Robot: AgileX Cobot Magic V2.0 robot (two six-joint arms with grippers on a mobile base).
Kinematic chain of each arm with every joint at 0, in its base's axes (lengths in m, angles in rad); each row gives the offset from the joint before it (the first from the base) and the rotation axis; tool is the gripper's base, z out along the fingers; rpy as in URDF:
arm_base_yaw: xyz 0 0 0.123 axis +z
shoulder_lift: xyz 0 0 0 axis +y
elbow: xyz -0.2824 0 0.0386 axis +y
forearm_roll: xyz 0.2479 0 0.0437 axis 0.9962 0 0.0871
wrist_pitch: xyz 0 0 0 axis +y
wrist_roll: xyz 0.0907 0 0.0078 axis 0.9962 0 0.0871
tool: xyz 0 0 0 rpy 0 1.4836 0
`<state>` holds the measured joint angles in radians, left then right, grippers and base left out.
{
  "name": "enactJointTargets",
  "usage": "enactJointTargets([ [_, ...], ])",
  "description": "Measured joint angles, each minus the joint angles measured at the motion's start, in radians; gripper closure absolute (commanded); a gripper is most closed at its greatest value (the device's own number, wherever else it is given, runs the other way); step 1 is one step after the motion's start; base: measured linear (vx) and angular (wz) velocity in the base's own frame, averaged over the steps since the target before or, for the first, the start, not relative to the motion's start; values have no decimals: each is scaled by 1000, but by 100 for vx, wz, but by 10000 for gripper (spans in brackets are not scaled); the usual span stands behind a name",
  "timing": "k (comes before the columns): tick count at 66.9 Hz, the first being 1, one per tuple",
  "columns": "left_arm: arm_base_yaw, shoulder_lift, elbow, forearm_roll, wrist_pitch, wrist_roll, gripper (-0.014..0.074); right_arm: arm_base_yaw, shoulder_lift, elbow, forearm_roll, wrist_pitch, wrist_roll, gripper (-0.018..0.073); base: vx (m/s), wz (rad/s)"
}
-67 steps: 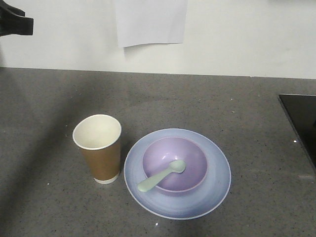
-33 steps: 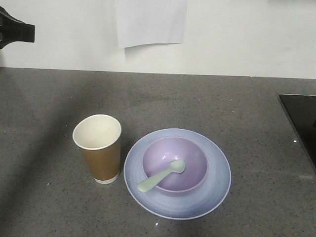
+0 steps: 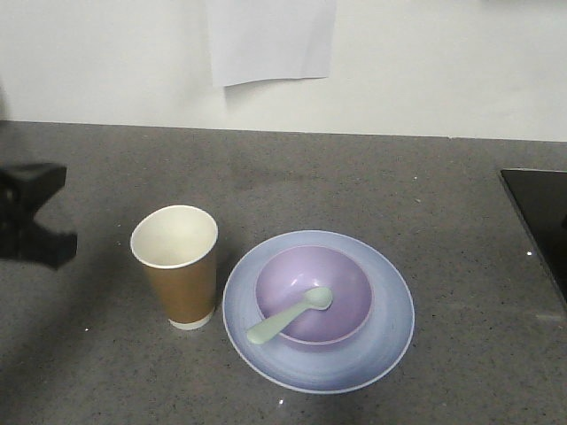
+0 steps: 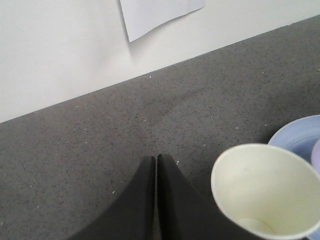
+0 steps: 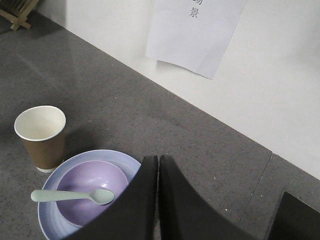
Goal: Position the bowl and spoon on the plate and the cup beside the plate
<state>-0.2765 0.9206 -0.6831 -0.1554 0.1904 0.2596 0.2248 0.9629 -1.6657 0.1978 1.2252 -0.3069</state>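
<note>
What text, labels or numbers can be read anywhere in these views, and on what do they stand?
"景": printed on the white paper sheet taped to the wall, right wrist view.
A second character above it on the same sheet is cut off by the top edge of the picture; unreadable.
The cup, plate, bowl and spoon carry no visible writing.

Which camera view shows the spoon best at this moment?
The exterior front-facing view: the whole spoon shows, head inside the bowl, handle over its rim. The right wrist view also shows the spoon, but near the frame's lower edge. The left wrist view does not show it.
</note>
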Motion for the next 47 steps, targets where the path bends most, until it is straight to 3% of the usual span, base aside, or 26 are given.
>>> enactJointTargets([
  [13, 0, -282, 495, -4, -472, -39, 604, 0, 0, 0, 0, 0, 0, 562, 0, 0],
  [21, 19, -473, 666, -1, -598, -61, 604, 0, 0, 0, 0, 0, 0, 562, 0, 0],
  [30, 76, -659, 705, 0, -512, -63, 604, 0, 0, 0, 0, -1, 0, 562, 0, 0],
  [47, 234, -892, 709, 3, -183, -63, 604, 0, 0, 0, 0, -1, 0, 562, 0, 0],
])
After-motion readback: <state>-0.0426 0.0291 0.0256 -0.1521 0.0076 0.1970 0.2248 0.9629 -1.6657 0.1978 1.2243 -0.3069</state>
